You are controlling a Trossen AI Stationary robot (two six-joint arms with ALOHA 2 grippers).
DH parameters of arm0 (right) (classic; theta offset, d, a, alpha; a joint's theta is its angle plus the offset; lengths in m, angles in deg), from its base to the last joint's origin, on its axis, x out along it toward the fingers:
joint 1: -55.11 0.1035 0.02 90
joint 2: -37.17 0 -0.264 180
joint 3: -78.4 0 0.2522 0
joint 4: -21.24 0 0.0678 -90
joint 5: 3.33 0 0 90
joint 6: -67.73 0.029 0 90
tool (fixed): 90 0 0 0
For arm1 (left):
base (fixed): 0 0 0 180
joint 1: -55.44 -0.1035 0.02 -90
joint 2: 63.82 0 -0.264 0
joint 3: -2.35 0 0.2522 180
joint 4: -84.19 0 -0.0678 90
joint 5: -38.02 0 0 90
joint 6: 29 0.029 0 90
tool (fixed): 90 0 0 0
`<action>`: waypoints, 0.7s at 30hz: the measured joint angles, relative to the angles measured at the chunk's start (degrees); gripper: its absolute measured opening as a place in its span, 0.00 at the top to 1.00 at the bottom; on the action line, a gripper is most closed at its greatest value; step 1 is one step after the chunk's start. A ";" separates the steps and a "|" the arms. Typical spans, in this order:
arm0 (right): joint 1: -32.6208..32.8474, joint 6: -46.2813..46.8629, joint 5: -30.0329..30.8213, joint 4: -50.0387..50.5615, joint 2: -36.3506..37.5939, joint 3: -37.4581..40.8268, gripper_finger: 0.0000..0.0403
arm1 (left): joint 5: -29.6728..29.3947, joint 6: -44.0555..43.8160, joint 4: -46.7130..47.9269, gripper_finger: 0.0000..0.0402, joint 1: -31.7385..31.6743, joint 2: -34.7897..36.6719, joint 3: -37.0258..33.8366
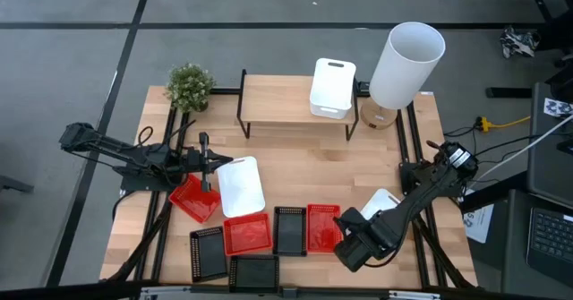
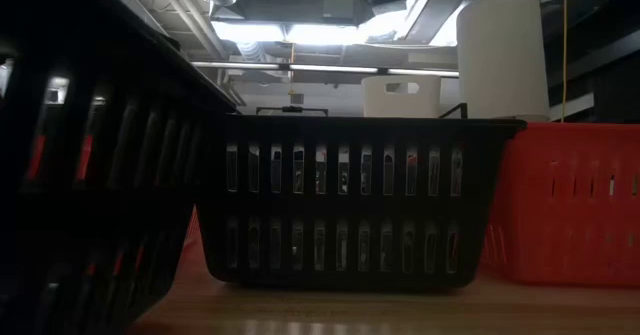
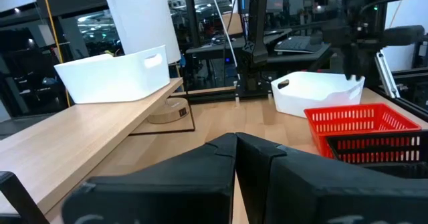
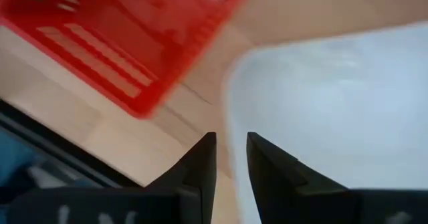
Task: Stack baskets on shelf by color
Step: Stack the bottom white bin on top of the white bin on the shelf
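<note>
A white basket (image 1: 332, 88) stands on the light-wood shelf (image 1: 277, 100). Red baskets (image 1: 246, 235), black baskets (image 1: 289, 230) and another white basket (image 1: 240, 185) lie on the table's near half. My right gripper (image 4: 231, 150) points down at the near right, over a third white basket (image 1: 380, 201), next to a red basket (image 4: 134, 43). My left gripper (image 3: 235, 150) is shut and empty; it hangs level at the left (image 1: 208, 161), above the table. My right gripper comes from above with its fingers on either side of the white basket's rim (image 4: 231, 120), near a corner: one finger (image 4: 271, 167) inside the basket, the other (image 4: 200, 160) outside. Whether the basket is off the table, I cannot tell.
A tall white cylinder (image 1: 407, 63) stands at the shelf's right end and a small potted plant (image 1: 190, 87) at its left. In the low view, black baskets (image 2: 345, 200) and a red basket (image 2: 565, 200) fill the near edge.
</note>
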 joint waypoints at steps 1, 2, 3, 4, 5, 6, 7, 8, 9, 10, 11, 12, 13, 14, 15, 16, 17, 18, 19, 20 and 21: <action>-0.04 0.02 0.20 -0.90 0.00 0.58 0.79 | 0.00 0.00 0.01 1.00 0.00 0.00 0.00; -0.04 0.04 0.39 -1.45 0.01 1.24 0.79 | 0.00 0.00 0.02 1.00 -0.01 -0.01 0.00; -0.03 0.11 0.41 -2.06 0.02 1.86 0.79 | 0.00 0.00 0.02 1.00 0.01 -0.01 0.00; -0.01 0.12 0.31 -2.53 0.00 2.52 0.79 | 0.00 0.00 0.00 1.00 -0.01 0.01 0.00; 0.00 0.13 0.25 -2.70 0.00 3.18 0.79 | 0.00 0.00 0.00 1.00 0.00 -0.01 0.00; 0.01 0.13 0.24 -3.05 0.02 4.04 0.79 | 0.00 0.00 0.00 1.00 0.00 -0.01 0.00; 0.02 0.13 0.24 -3.80 0.00 4.95 0.79 | 0.00 -0.02 0.00 1.00 -0.01 0.00 0.00; 0.00 0.13 0.29 -4.60 0.00 5.74 0.79 | 0.00 0.00 0.00 1.00 0.01 0.00 0.00; -0.10 0.17 0.59 -5.15 -0.02 6.52 0.79 | 0.00 0.00 0.00 1.00 -0.01 -0.01 0.00; -0.21 0.35 1.06 -6.07 0.02 7.40 0.79 | 0.00 0.00 0.00 1.00 0.00 0.00 0.00; -0.44 0.71 1.63 -7.29 0.02 8.47 0.79 | 0.00 -0.02 0.00 1.00 0.01 0.01 0.00; -0.64 1.50 2.17 -8.32 0.00 9.62 0.79 | 0.00 0.00 0.00 1.00 -0.01 0.01 0.00; -0.90 2.32 2.42 -8.93 -0.02 10.55 0.80 | 0.00 0.00 0.00 1.00 0.00 -0.01 0.00; -1.19 3.26 2.45 -9.41 -0.02 11.32 0.80 | 0.00 -0.01 0.00 1.00 0.01 0.00 -0.01; -1.52 3.89 2.26 -9.98 0.00 12.09 0.82 | 0.00 -0.02 0.00 1.00 -0.01 -0.01 -0.01; -1.80 4.65 1.79 -10.20 0.00 12.65 0.85 | 0.00 -0.02 0.00 1.00 0.00 -0.01 -0.02; -2.08 4.85 1.14 -9.97 -0.02 12.99 0.90 | 0.00 -0.02 0.00 1.00 0.01 0.01 0.00; -2.35 4.77 0.85 -9.51 -0.02 13.09 0.95 | 0.00 -0.03 0.00 1.00 0.01 -0.01 -0.02; -2.55 4.52 0.85 -9.34 -0.02 13.10 0.97 | 0.00 -0.04 0.00 1.00 -0.01 0.01 0.00; -2.83 4.59 0.76 -9.27 -0.02 12.98 0.98 | 0.00 -0.04 0.00 1.00 0.01 -0.01 0.00; -3.11 4.63 0.64 -9.05 -0.02 12.56 0.98 | 0.00 -0.04 0.00 1.00 0.01 0.01 -0.02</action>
